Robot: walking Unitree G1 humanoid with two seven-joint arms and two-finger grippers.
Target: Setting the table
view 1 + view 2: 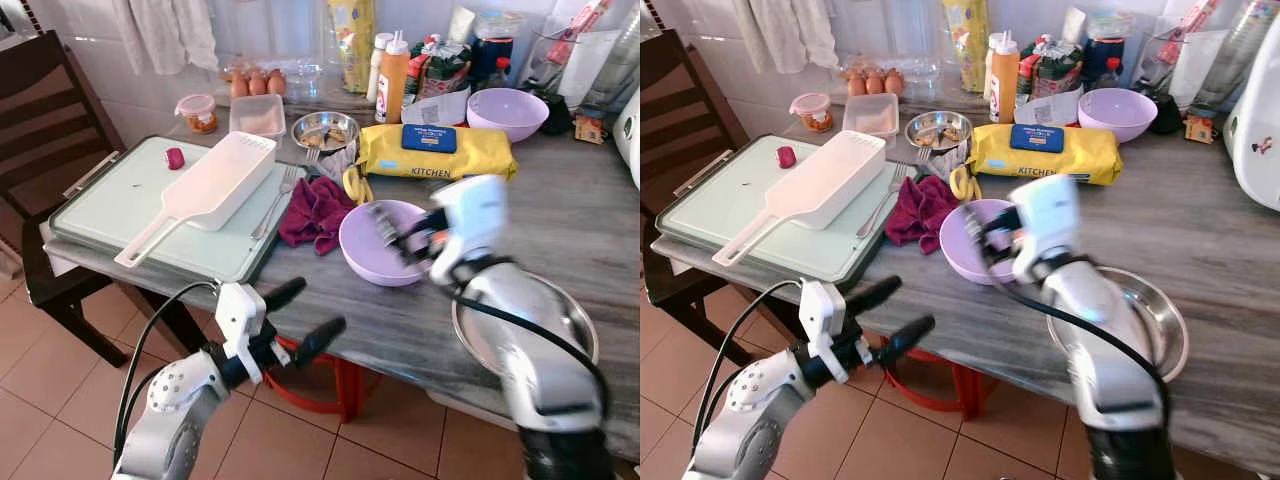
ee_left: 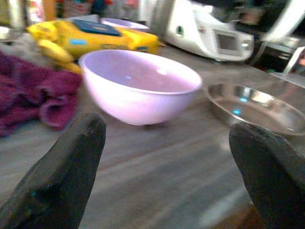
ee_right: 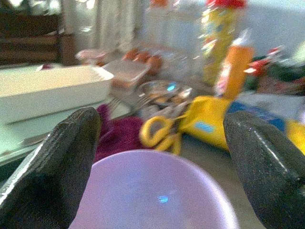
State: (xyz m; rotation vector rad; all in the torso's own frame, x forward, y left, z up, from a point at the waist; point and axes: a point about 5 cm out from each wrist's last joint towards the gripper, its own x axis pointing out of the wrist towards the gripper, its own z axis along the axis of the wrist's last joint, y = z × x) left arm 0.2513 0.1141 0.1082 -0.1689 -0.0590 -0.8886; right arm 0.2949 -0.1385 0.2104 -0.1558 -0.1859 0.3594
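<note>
Nearest the robot, the left gripper hangs just off the front edge of the grey table, over the tiled floor, its two black fingers spread apart and pointing toward the tabletop. To the right, a steel plate lies on the table near the front edge, partly covered by the right arm. The right gripper hovers over the near lilac bowl with its fingers wide apart, one on each side of the bowl's rim in the wrist view; the arm is blurred. The bowl stands upright beside the steel plate. Just left of the bowl lies a crumpled maroon cloth, with yellow-handled scissors behind it. Further left, a pale green tray carries a white long-handled basket and a fork. Behind these sit a yellow wipes pack, a small steel dish, a second lilac bowl, an orange bottle and eggs along the wall.
</note>
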